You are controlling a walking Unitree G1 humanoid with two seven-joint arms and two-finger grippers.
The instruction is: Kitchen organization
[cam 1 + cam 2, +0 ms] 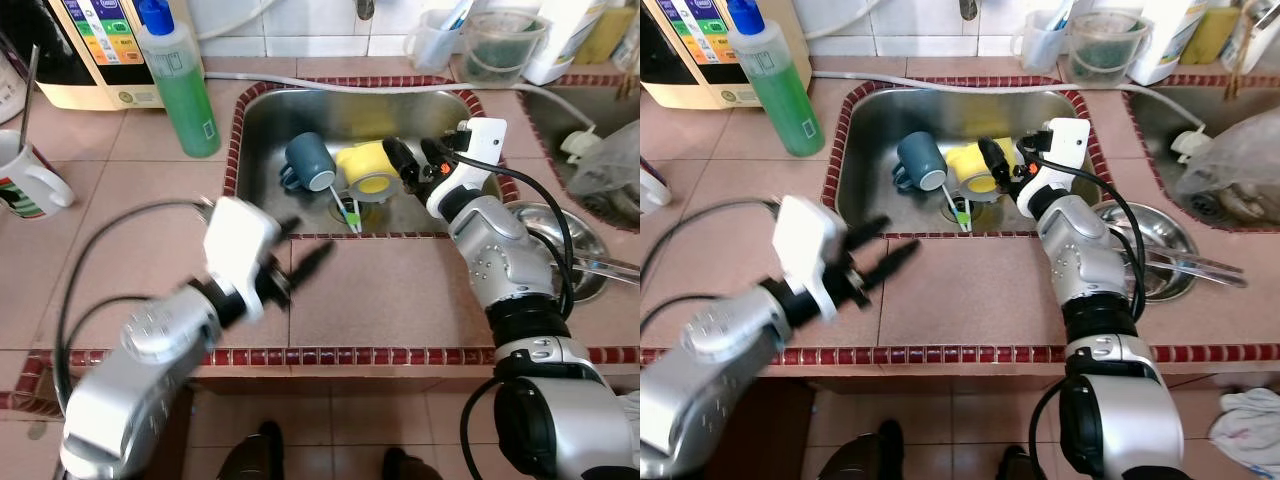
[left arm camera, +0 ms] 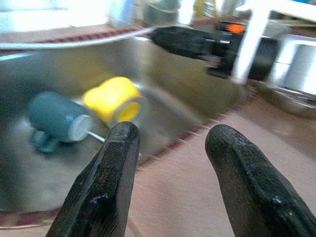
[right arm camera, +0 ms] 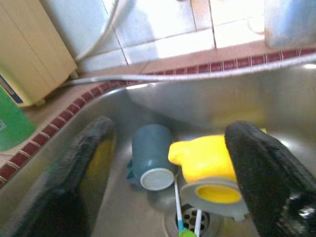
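Over sink (image 1: 262, 110): right gripper (image 1: 415, 160) wide above yellow cup (image 1: 365, 168) | left gripper (image 1: 300, 258) wide (counter)

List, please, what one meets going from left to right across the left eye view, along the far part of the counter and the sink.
White mug → green soap bottle → blue-grey mug → yellow cup → right pincer → steel bowl.
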